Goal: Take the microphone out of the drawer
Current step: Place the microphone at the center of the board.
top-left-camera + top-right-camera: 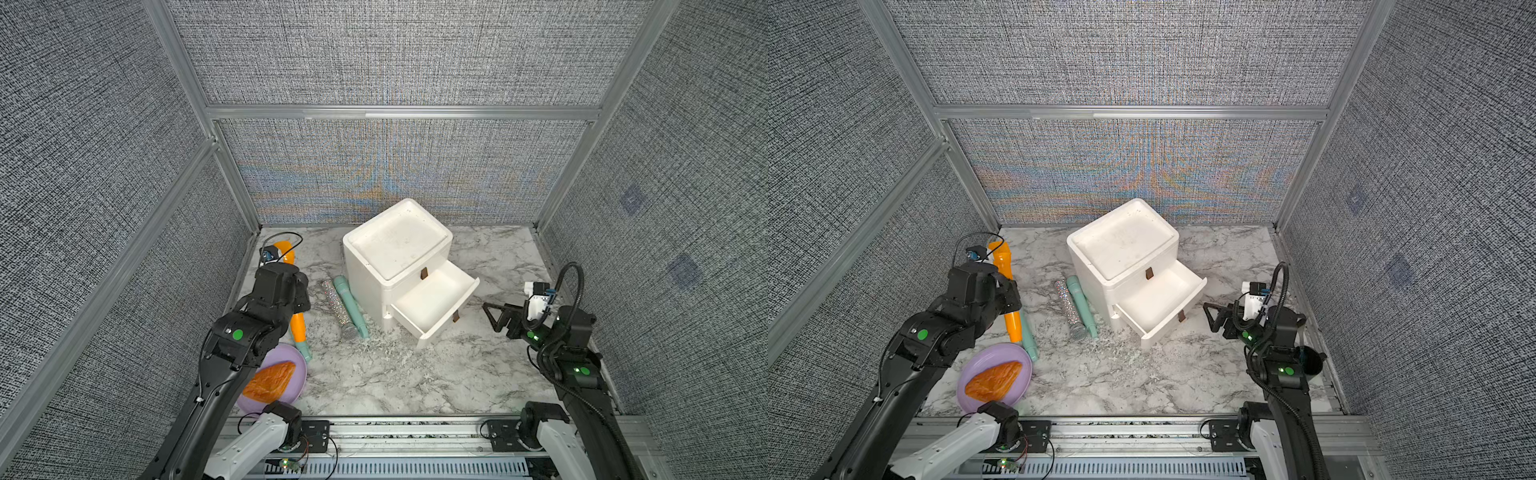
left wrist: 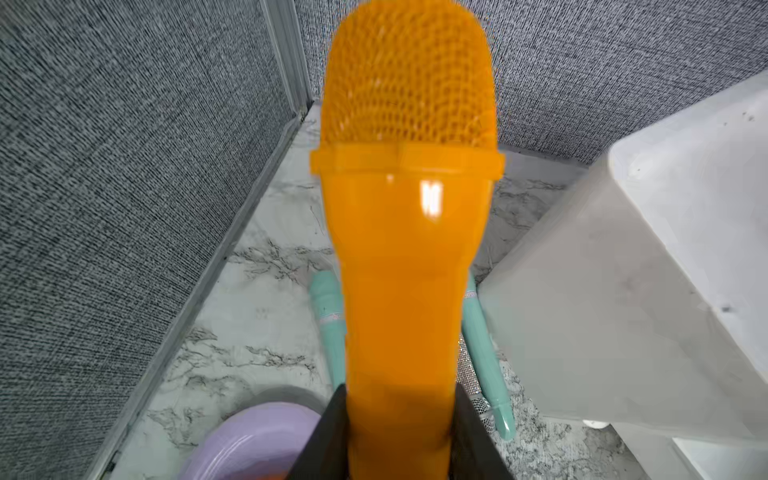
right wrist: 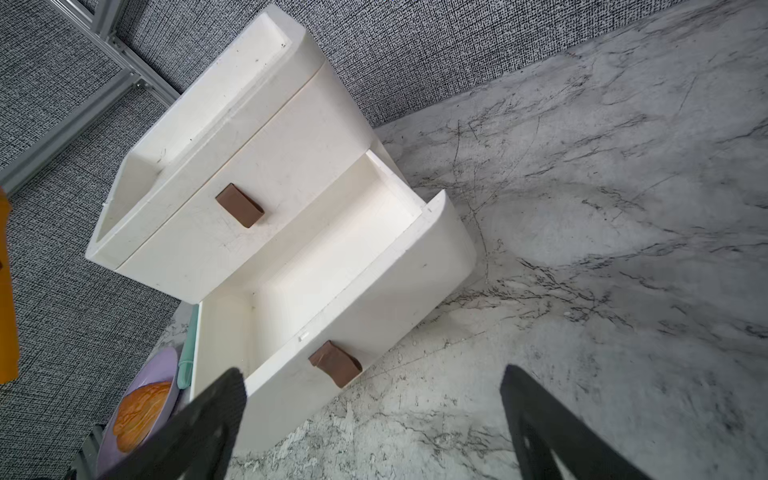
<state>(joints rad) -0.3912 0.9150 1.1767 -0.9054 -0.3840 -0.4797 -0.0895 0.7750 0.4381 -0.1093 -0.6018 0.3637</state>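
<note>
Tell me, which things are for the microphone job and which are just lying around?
For the job: orange microphone, held by the left gripper; open, empty drawer; white drawer box.
Just lying about: purple plate; pastry on it; glitter microphone; teal microphone by the box; teal microphone by the plate.

**Left jaws clamped, right jaws wide**

The left arm [image 1: 232, 340] stretches from the front-left corner of the surface along its left edge, with the wrist aimed toward the back-left corner. Its jaws are closed tight on the handle of the orange microphone [image 2: 407, 257], one on each side. The right arm [image 1: 575, 328] rises by the right edge, elbow folded and forearm turned toward the middle of the surface. Its jaws stand fully apart and hold nothing.
</note>
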